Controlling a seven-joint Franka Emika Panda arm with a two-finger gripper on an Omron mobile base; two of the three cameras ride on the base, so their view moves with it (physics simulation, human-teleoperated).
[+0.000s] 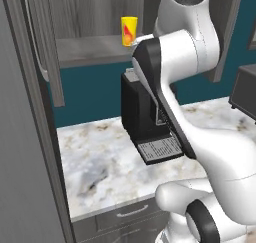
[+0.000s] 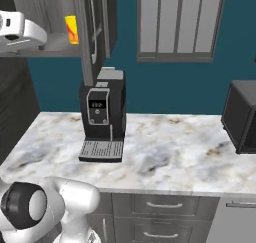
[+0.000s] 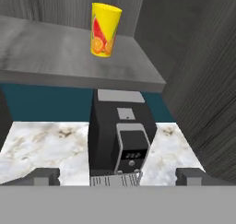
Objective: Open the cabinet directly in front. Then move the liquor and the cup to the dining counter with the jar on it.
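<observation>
With the cabinet (image 1: 45,47) open, the released gripper (image 3: 117,177) faces the cup (image 3: 104,29) near the shelf's right edge. Next, I judge, it must rise and advance around the cup.

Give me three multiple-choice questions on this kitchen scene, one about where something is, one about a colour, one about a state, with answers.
1. Where does the cup stand?
A. on the cabinet shelf
B. on the marble worktop
C. on top of the coffee machine

2. What colour is the cup?
A. blue
B. yellow with a fruit print
C. plain white

3. How do the fingers of the gripper stand?
A. shut on the cup
B. shut on a door handle
C. wide apart, holding nothing

Answers:
1 A, the cup stands upright on the grey shelf, above the black coffee machine on the worktop.
2 B, bright yellow with red and orange fruit.
3 C, in the hand view the two tips stand far apart, with nothing between them.
</observation>
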